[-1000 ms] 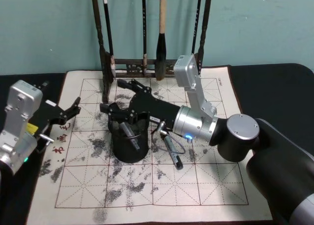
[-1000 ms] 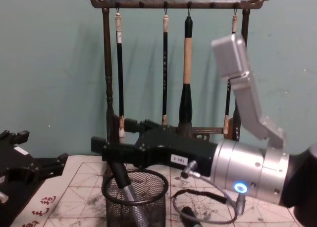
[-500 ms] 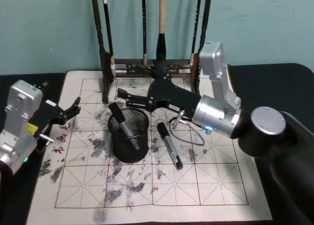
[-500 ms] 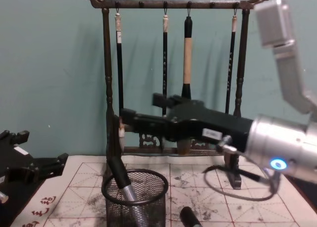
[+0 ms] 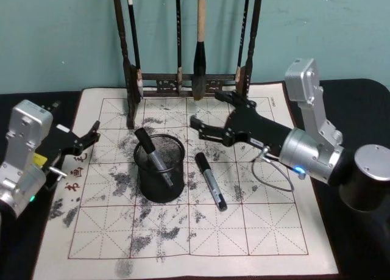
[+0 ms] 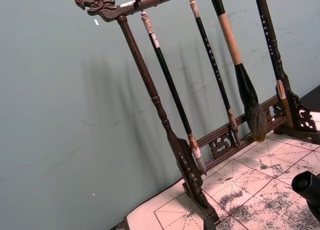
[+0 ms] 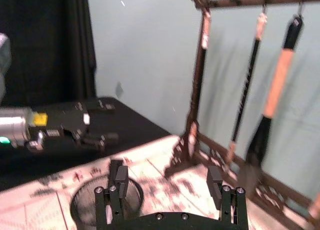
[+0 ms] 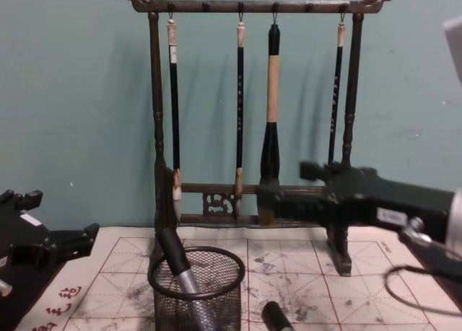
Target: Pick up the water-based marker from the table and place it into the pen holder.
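Note:
The pen holder (image 5: 159, 170) (image 8: 196, 293), a black mesh cup, stands on the ink-stained mat. A water-based marker (image 5: 153, 158) (image 8: 180, 270) with a grey barrel and black cap leans inside it. A second black marker (image 5: 210, 181) (image 8: 277, 318) lies flat on the mat just right of the cup. My right gripper (image 5: 206, 110) (image 8: 283, 190) (image 7: 166, 184) hovers open and empty to the right of and behind the cup. In the right wrist view the cup's rim (image 7: 82, 202) sits below its fingers. My left gripper (image 5: 84, 141) (image 8: 61, 246) rests open at the mat's left edge.
The tall dark wooden brush rack (image 5: 131, 78) (image 8: 155, 129) (image 6: 165, 125) with several hanging brushes stands at the mat's far edge, close behind my right gripper. A grey cable (image 5: 277, 176) loops from the right wrist above the mat. Black cloth surrounds the mat.
My right gripper has pulled away from over the pen holder, moving right and back. The grey-barrelled marker stays leaning in the cup. The left arm has not moved.

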